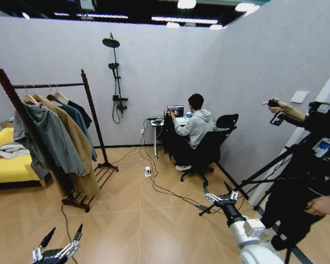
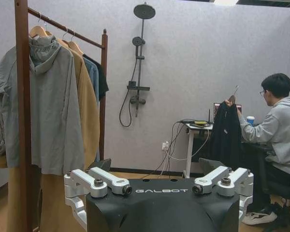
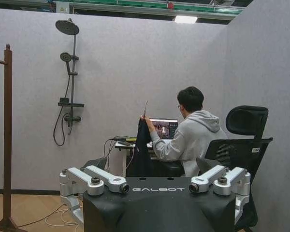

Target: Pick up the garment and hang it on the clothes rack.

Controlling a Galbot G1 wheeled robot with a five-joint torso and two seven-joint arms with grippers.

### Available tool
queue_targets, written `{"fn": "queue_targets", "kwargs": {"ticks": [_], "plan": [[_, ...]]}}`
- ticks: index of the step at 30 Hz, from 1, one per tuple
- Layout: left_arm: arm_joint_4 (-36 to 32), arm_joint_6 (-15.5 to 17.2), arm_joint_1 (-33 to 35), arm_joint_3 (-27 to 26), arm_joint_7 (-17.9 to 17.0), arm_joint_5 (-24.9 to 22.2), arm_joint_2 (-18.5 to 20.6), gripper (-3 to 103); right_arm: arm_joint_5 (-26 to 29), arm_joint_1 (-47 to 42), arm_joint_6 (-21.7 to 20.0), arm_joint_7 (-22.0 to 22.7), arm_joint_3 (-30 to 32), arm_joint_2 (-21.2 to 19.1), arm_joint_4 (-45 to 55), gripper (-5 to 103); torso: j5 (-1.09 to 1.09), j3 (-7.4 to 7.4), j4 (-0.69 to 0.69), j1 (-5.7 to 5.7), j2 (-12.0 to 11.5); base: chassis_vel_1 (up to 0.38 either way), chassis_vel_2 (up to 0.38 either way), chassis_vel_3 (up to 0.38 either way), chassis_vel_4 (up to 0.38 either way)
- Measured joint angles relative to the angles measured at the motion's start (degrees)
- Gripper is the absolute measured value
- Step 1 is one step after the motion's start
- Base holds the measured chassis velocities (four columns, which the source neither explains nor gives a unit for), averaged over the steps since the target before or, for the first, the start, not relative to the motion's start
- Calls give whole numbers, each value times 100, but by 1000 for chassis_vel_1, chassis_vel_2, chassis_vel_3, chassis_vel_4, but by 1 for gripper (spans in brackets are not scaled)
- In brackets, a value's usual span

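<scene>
The garment [image 1: 168,132], black and long, hangs from a hanger held up by a seated person's hand at the desk by the far wall; it also shows in the wrist views [image 2: 225,137] [image 3: 140,154]. The clothes rack [image 1: 49,85], dark reddish-brown wood, stands at the left [image 2: 23,121] [image 3: 7,135] with a grey hoodie, a tan coat, a teal jacket and a dark piece on its rail. My left gripper [image 1: 58,250] [image 2: 157,166] is open low at the front left. My right gripper [image 1: 220,198] [image 3: 151,166] is open at the front right. Both are far from the garment.
Cables and a power strip [image 1: 148,171] lie on the floor between me and the desk [image 1: 157,122]. An office chair [image 1: 212,148] holds the person. A tripod [image 1: 264,176] and a person with a camera stand at the right. A yellow sofa [image 1: 3,168] sits behind the rack.
</scene>
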Motion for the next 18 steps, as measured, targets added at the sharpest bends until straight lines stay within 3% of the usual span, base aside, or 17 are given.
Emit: {"fn": "queue_targets", "kwargs": {"ticks": [11, 18], "plan": [[0, 0, 0, 0, 0, 0, 0, 100, 4, 21, 16, -97, -30, 9, -20, 100, 0, 0, 0, 0, 0, 0, 0, 0, 0], [0, 0, 0, 0, 0, 0, 0, 100, 142, 36, 218, -486, 155, 3, -115, 100, 0, -1, 0, -2, 1, -18, 14, 13, -21]]}}
